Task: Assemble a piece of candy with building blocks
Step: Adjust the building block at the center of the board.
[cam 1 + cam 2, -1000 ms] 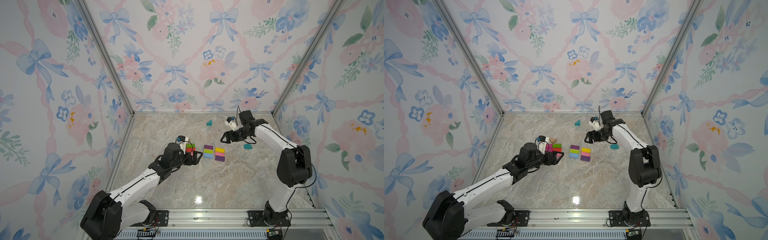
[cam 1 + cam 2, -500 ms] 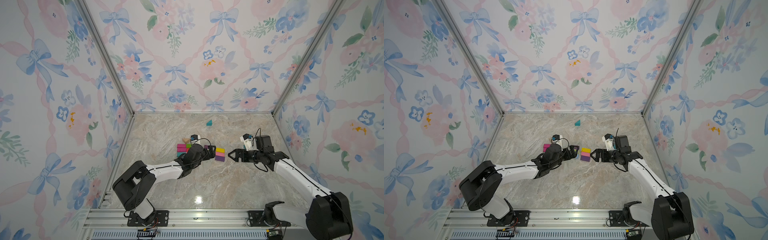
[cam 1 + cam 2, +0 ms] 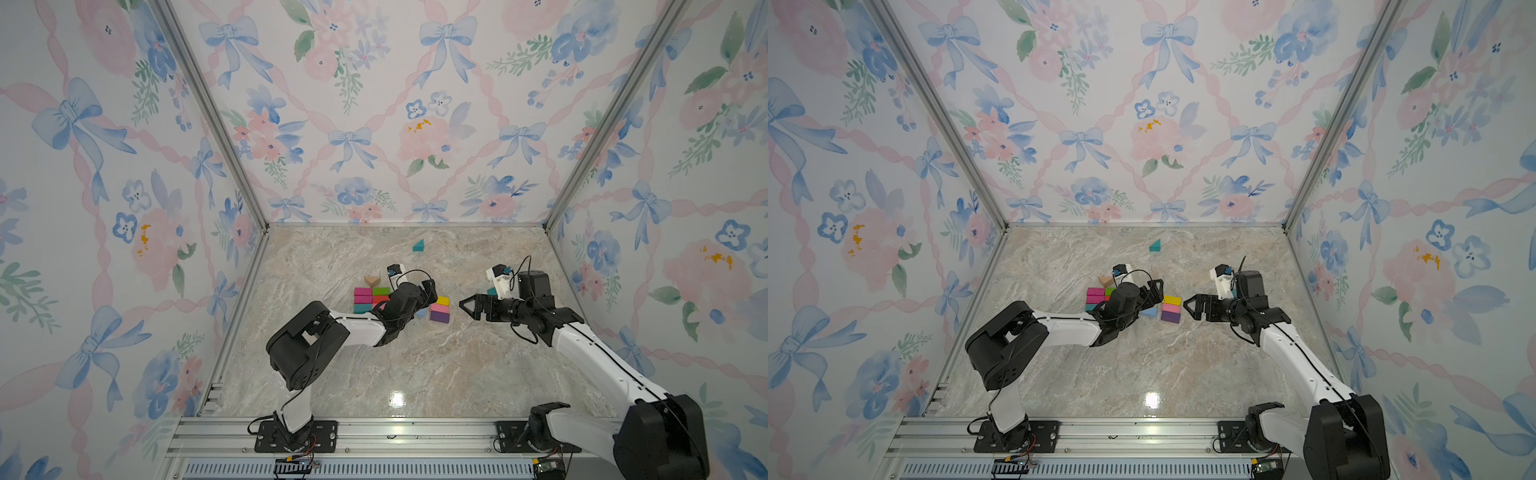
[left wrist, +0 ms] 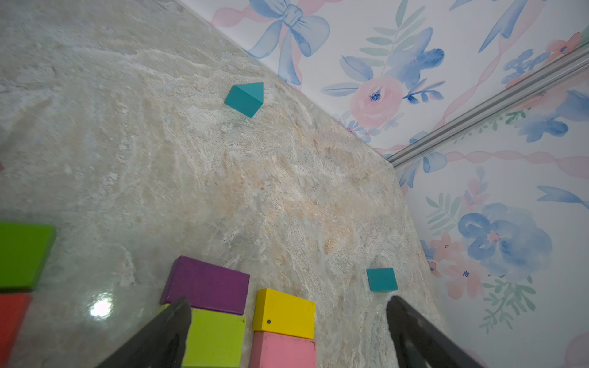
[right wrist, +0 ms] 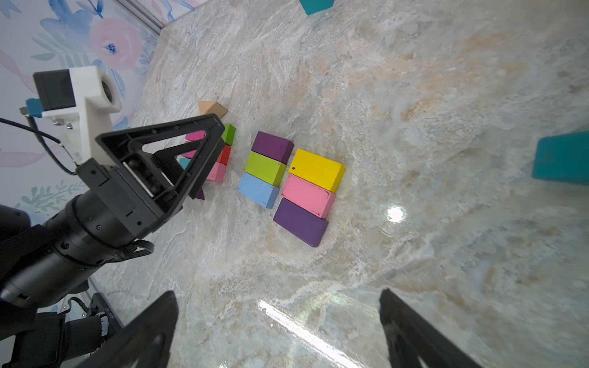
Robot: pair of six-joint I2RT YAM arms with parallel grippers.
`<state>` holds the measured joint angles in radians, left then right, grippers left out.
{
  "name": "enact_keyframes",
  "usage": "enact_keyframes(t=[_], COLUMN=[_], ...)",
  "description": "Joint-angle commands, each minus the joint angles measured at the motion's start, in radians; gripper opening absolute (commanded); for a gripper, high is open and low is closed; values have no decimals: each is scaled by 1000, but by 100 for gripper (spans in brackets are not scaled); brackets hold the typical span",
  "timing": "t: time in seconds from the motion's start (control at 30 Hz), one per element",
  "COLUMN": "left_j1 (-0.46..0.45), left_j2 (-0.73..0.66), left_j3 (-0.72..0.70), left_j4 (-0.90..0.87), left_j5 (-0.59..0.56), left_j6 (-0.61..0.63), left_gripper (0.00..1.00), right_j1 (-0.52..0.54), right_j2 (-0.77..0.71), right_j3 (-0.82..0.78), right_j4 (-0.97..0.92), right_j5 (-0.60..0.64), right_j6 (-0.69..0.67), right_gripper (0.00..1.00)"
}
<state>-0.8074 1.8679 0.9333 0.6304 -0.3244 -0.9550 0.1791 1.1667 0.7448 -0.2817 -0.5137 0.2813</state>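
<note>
Currently my left gripper [image 4: 288, 301] hangs wide and empty over the blocks [image 5: 315, 169] rowed at the middle of the table [image 3: 415, 365]; my right gripper [image 5: 277, 294], wide too, faces them; a teal prism [image 3: 418, 245] sits near the far edge

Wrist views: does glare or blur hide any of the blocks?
Left wrist: a bright spot on the table between the red block and lime block, covering neither. Right wrist: glare on bare marble near the dark purple block; the teal block at the frame edge is blurred. Both top views: glare only near the front rail.
</note>
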Motion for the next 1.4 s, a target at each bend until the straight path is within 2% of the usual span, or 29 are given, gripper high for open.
enact_keyframes(t=[0.0, 0.47, 1.37], left_j1=[14, 35, 36], left_j2=[43, 141, 230], left_j3=[28, 54, 30], left_j4=[48, 69, 189], left_j5=[-26, -57, -9], left_j6=[-7, -45, -65], left_gripper=[98, 98, 98], right_j1=[-18, -26, -40], right_j2=[-14, -33, -25], right_j3=[-12, -37, 23], right_j4=[23, 49, 42], right_j5=[-33, -59, -83], right_j6=[-4, -17, 1], right_gripper=[99, 99, 99])
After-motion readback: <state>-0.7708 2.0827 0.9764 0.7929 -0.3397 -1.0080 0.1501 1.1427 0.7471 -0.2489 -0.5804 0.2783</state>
